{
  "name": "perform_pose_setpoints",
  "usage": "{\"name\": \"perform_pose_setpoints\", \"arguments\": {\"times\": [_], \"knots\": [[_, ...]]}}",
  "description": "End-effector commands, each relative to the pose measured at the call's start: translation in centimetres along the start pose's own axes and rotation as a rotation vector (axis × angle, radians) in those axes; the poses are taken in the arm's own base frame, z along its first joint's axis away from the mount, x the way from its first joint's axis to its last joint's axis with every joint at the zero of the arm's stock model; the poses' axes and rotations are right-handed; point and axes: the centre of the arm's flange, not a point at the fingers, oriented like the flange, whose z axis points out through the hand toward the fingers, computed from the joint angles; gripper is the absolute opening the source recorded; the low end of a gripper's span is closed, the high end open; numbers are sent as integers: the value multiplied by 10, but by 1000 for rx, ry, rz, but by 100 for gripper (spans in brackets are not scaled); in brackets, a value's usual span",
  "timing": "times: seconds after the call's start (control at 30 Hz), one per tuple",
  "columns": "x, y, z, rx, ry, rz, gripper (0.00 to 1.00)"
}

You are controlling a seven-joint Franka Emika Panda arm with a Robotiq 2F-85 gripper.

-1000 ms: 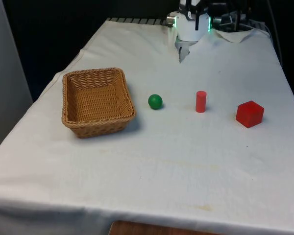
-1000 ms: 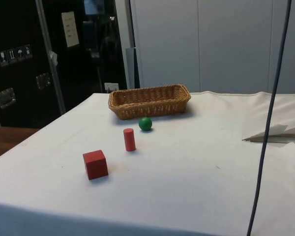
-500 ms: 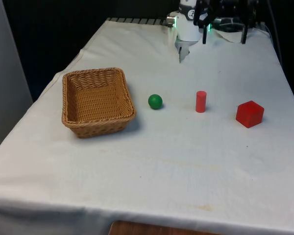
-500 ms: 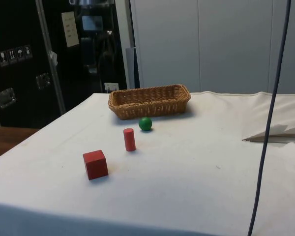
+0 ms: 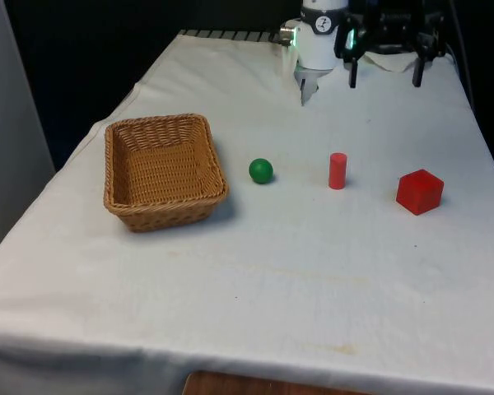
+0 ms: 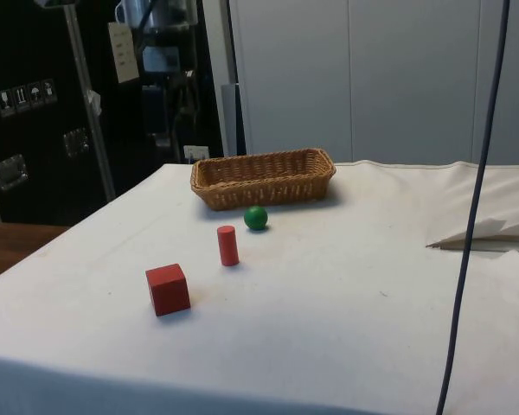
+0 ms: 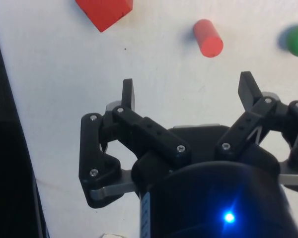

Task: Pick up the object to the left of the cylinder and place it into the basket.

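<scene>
Pincer (image 5: 384,81) spread wide, empty, above far table; green ball (image 5: 261,171) beside basket (image 5: 120,169).

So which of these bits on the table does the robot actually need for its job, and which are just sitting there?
Needed for the job:
- green ball, left of the cylinder in the front view
- red cylinder, the landmark
- wicker basket, where the ball goes
- gripper, open and holding nothing

Just sitting there:
- red cube

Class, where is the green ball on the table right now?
In the front view, the ball sits mid-table, between the basket on the front view's left and the red cylinder on its right, touching neither.
</scene>
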Motion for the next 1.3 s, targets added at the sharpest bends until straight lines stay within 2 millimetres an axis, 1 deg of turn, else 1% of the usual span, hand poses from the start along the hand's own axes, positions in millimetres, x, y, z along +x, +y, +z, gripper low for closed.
{"name": "perform_pose_setpoints", "arguments": {"times": [0.0,0.07,0.1,0.2,0.33,0.4,0.67,0.7,0.73,0.77,0.93,0.97,1.0,1.2,1.23,1.27], "knots": [[0,-4,2,10,7,-11,100],[0,-7,4,9,6,-22,100],[0,-5,3,0,-3,-17,100],[1,-13,9,7,7,-45,100],[1,-18,15,6,8,-69,100],[2,-17,16,-5,-1,-69,100],[3,-31,32,1,11,-134,100],[3,-27,30,-9,1,-123,100],[3,-33,34,-1,12,-145,100],[3,-35,37,-2,11,-152,100],[4,-42,46,-5,16,-180,100],[4,-39,45,-14,7,-172,100],[4,-44,50,-6,18,-190,100],[5,-55,64,-10,29,-229,100],[5,-52,63,-19,19,-223,100],[5,-56,67,-11,30,-235,100]]}}
